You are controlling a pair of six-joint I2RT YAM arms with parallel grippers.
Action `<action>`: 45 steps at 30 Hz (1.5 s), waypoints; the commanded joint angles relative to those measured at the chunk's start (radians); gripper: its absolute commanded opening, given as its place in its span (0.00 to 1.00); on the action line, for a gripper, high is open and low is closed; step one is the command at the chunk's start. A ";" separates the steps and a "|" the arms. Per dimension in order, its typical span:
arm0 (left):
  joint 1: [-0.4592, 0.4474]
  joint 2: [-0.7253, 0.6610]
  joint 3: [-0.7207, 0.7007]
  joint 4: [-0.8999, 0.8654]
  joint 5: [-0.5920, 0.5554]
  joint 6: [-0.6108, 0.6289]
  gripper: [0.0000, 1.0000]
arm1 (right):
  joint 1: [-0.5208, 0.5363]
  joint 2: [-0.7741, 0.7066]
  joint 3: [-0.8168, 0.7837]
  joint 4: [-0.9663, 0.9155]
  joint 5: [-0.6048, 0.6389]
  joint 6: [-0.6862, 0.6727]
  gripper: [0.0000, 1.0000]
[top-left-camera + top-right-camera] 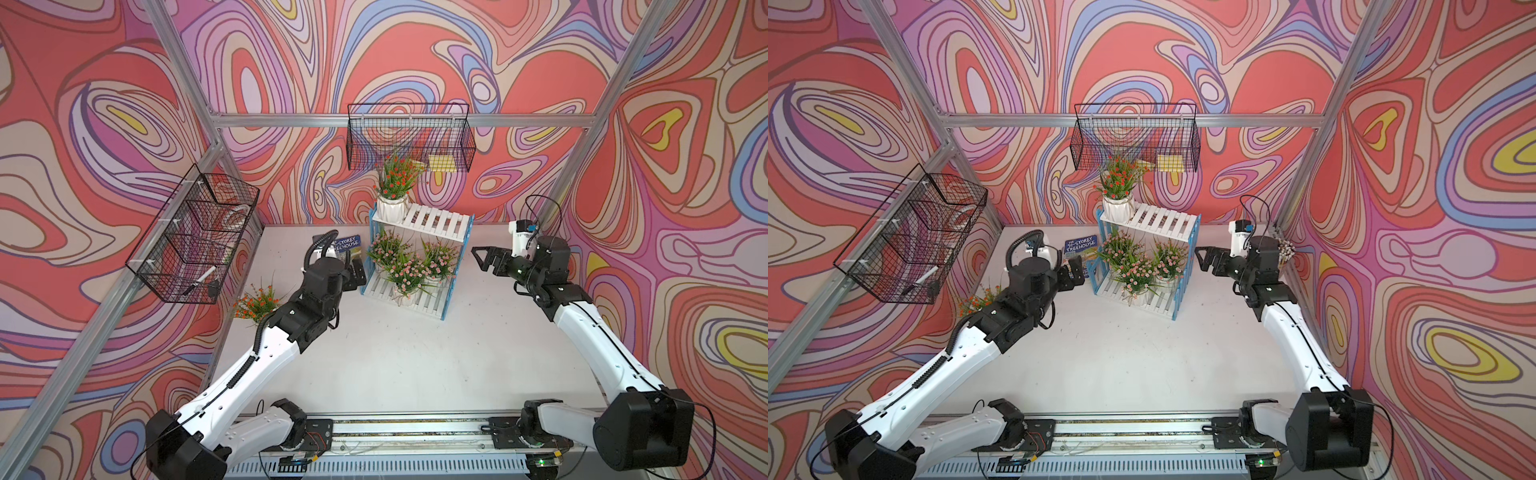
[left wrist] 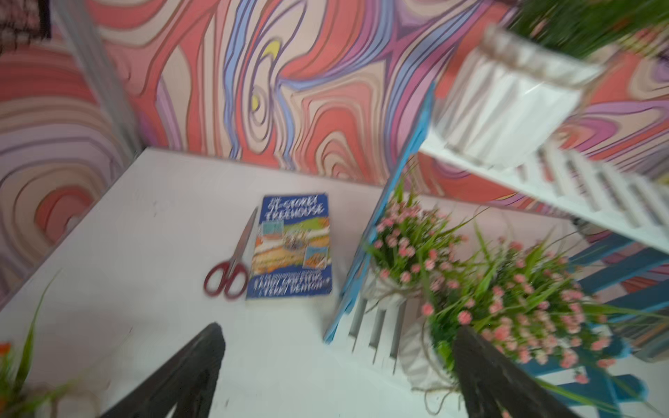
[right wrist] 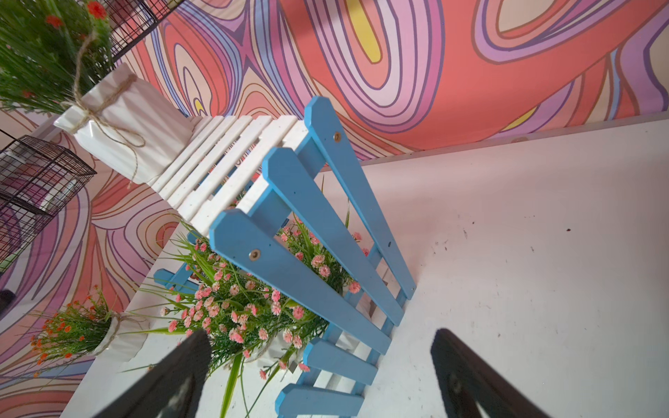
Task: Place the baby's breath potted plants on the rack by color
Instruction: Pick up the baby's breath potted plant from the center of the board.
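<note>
Black left gripper (image 2: 338, 327) and right gripper (image 3: 319, 332) gape empty. Three pink-flowered white-potted plants (image 1: 405, 270) fill the blue-framed slatted rack (image 1: 436, 224)'s lower tier, orange-flowered plant (image 1: 395, 178) tops it; second orange-flowered plant (image 1: 255, 303) waits left, unshelved.

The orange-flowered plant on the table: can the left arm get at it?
Probably yes. The orange-flowered plant stands close beside the left arm with nothing between, and the left gripper is open and empty. It points toward the rack, so it would need to draw back and turn.

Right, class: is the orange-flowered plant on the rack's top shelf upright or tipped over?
Upright. In both top views the orange-flowered plant stands, pot flat on the top slats of the rack, stems rising above.
</note>
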 commanded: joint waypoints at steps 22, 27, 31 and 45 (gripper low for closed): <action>0.085 0.387 0.003 -0.734 -0.490 -1.070 1.00 | 0.018 0.027 -0.012 0.024 -0.012 -0.022 0.98; 0.163 0.316 -0.126 -0.568 -0.449 -0.993 1.00 | 0.018 0.039 -0.017 0.054 -0.038 -0.006 0.98; 0.219 0.303 -0.170 -0.491 -0.430 -0.942 1.00 | 0.017 0.043 -0.021 0.075 -0.055 0.001 0.98; 0.351 0.413 -0.166 -0.243 -0.233 -0.770 1.00 | 0.019 0.067 0.012 0.051 -0.082 -0.008 0.98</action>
